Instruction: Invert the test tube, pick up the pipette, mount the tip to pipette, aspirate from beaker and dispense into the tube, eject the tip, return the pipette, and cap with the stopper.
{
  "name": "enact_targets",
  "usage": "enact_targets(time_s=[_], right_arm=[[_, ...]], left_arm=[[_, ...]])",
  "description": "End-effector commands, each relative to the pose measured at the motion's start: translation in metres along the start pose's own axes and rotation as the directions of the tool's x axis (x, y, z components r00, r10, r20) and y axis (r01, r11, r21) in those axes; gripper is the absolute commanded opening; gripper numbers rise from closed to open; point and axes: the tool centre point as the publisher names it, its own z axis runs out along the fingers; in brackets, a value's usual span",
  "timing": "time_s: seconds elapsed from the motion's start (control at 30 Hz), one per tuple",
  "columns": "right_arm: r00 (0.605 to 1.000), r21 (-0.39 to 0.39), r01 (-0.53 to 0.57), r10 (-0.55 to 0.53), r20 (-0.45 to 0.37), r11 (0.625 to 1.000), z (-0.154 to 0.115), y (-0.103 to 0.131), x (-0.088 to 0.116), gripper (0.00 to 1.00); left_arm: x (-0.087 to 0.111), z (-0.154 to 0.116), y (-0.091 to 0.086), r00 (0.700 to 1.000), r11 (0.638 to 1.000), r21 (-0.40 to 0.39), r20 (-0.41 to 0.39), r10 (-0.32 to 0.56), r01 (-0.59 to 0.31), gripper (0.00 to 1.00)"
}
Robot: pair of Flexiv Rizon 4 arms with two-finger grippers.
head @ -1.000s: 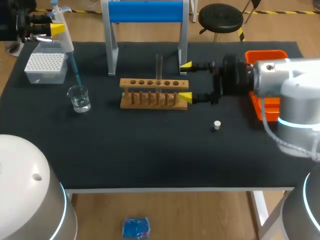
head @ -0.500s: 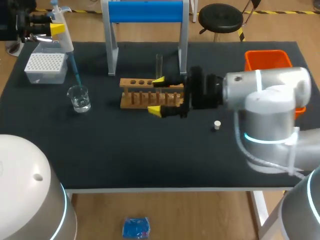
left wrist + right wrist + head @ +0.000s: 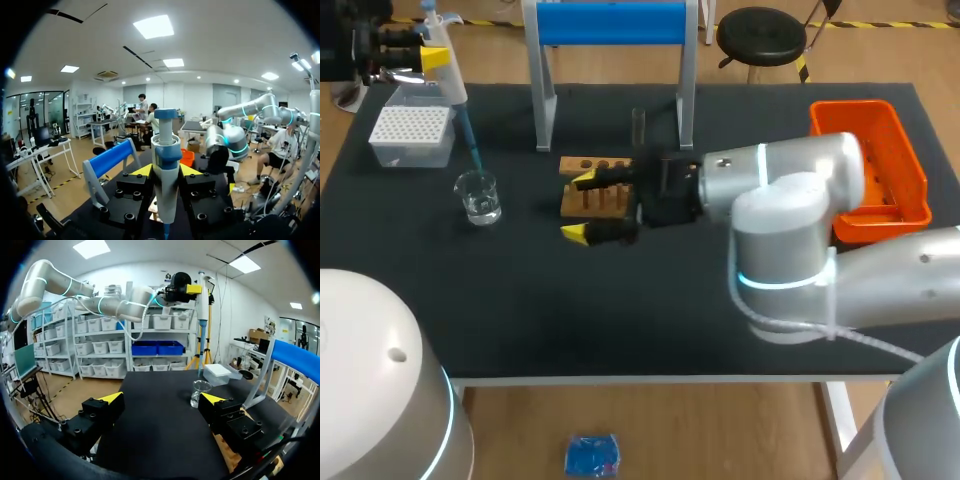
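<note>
Head view: the black surface carries a wooden rack at its middle. My right arm crosses over the rack's right end. The right claw is spread wide and grips nothing, one finger above the rack's left end and the other just in front of it. The test tube stands upright at the rack's back. Well left of the rack, the left claw pinches the pipette, whose mounted tip points into the beaker. Aspiration looks to be the step in hand. Dispensing, ejecting, returning and capping remain, and the stopper is out of sight
</note>
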Motion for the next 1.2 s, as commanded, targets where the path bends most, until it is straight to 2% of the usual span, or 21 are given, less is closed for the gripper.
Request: enact_targets(time_s=[0.03,0.3,0.73,1.03,1.2], right_arm=[[0.999,0.008,0.005,-0.005,0.035,1.0,0.06,-0.004,0.004,1.0],[0.999,0.029,0.013,-0.014,0.045,0.999,0.071,-0.017,0.001,1.0],[0.997,0.05,0.01,-0.014,0.074,0.999,0.072,-0.035,-0.017,1.0],[0.997,0.058,0.011,-0.015,0.076,0.998,0.068,-0.039,-0.027,1.0],[0.997,0.043,0.033,-0.036,0.068,0.999,0.066,-0.033,-0.027,1.0]], left_arm=[[-0.001,0.0,0.0,1.0,1.0,0.0,-0.003,0.001,-0.001,0.0],[-0.001,0.0,0.0,1.0,1.0,0.0,-0.003,0.001,-0.001,0.0],[-0.001,0.0,0.0,1.0,1.0,0.0,-0.003,0.001,-0.001,0.0],[-0.001,0.0,0.0,1.0,1.0,0.0,-0.003,0.001,-0.001,0.0],[-0.001,0.0,0.0,1.0,1.0,0.0,-0.003,0.001,-0.001,0.0]])
